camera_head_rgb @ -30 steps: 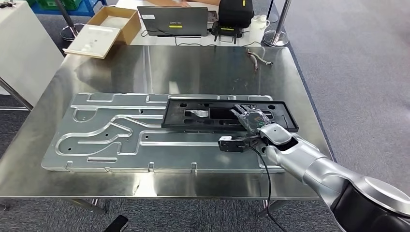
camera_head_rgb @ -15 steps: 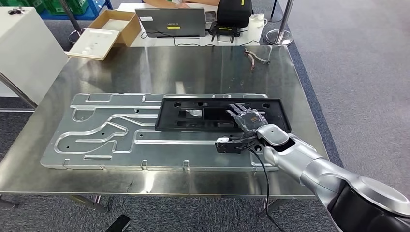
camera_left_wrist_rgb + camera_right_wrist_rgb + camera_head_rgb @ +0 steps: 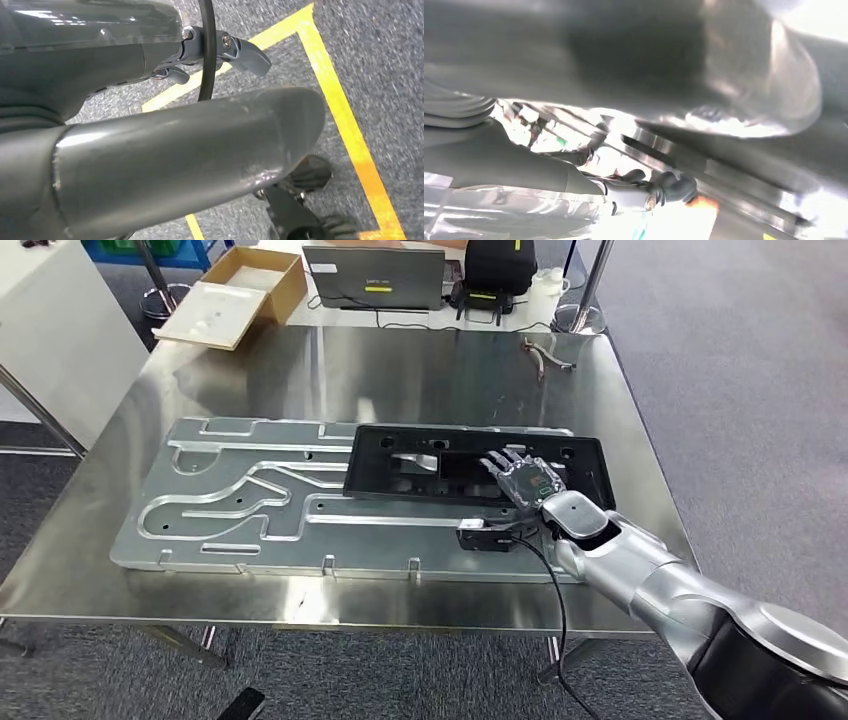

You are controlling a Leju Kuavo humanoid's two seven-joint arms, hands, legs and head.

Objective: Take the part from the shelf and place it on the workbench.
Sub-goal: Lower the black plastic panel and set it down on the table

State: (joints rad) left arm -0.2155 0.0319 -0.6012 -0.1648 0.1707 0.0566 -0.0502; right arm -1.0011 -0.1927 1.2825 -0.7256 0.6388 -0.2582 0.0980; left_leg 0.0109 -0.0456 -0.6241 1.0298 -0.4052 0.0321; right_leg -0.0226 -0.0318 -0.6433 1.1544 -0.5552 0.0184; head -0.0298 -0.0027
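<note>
- Right now your right hand [image 3: 528,483] is palm-down over the black frame part's right-hand portion, with the fingers [image 3: 503,462] stretched forward and a little apart, pointing toward the frame's middle cutouts.
- You can't tell from the head view whether any finger hooks under an edge or into a cutout, so treat the hold as unconfirmed; the right wrist view is too blurred to settle it.
- Note where the part is: already on the steel workbench [image 3: 420,370], resting flat on top of the large grooved aluminium plate [image 3: 250,510], overlapping that plate's right half.
- Its long axis runs left to right across the bench, roughly crosswise to your forearm, so the hand is above one end.
- Your right hand is the nearer one by far; your left hand [image 3: 235,50] hangs low over carpet with yellow floor tape, fingers loose and holding nothing.
- Judged from this, placement looks nearly done; lifting straight up should avoid dragging the frame sideways.
</note>
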